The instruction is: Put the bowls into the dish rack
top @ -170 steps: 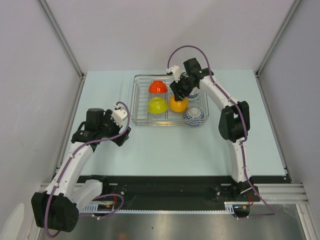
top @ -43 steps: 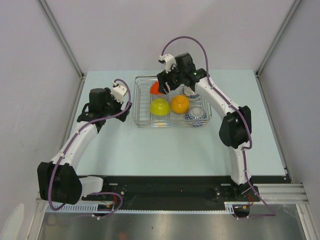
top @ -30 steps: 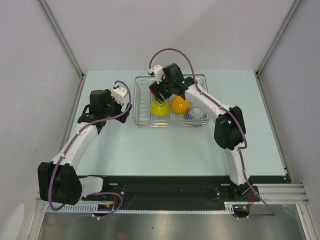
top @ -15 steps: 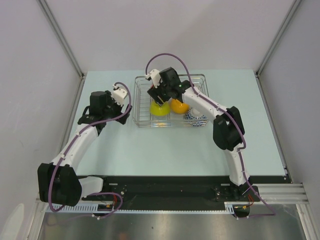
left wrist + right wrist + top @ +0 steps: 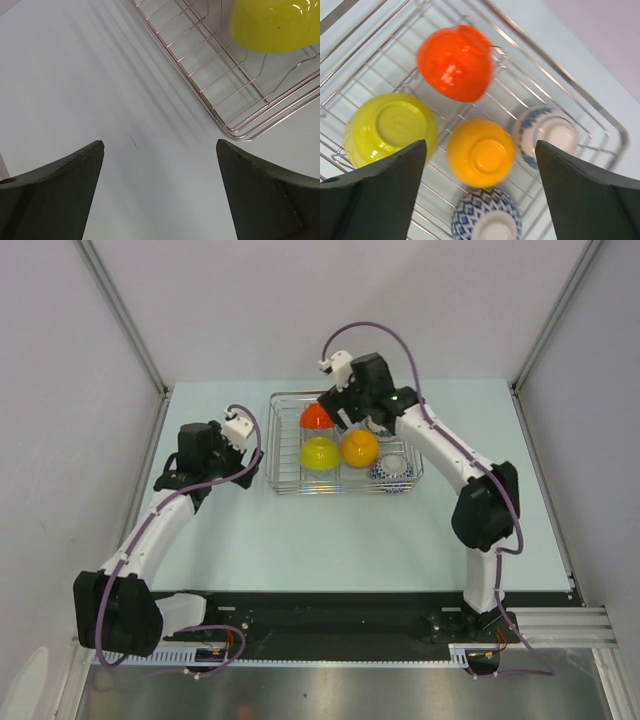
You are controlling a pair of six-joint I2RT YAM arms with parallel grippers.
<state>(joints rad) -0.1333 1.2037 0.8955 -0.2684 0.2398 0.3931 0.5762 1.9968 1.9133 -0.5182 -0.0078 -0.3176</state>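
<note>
The silver wire dish rack [image 5: 283, 480] stands at the back middle of the table. In it, upside down, sit a red bowl [image 5: 316, 416], a yellow-green bowl [image 5: 318, 453], an orange bowl [image 5: 358, 447] and two blue-and-white bowls [image 5: 391, 468]. My right gripper [image 5: 480, 150] is open and empty, high above the rack, over the orange bowl [image 5: 480, 152]. The red bowl [image 5: 455, 62] and yellow-green bowl [image 5: 390, 127] show below it. My left gripper [image 5: 160, 147] is open and empty over bare table, just left of the rack's near left corner [image 5: 235, 135].
Grey walls close in the table on the left, back and right. The arms' bases and a black rail [image 5: 340, 615] line the near edge. Pale table surface [image 5: 330, 540] lies between the rack and the rail.
My right gripper was low over the red and yellow-green bowls at the rack's left and has pulled up and right. The red bowl now shows fully. The left arm has barely moved.
</note>
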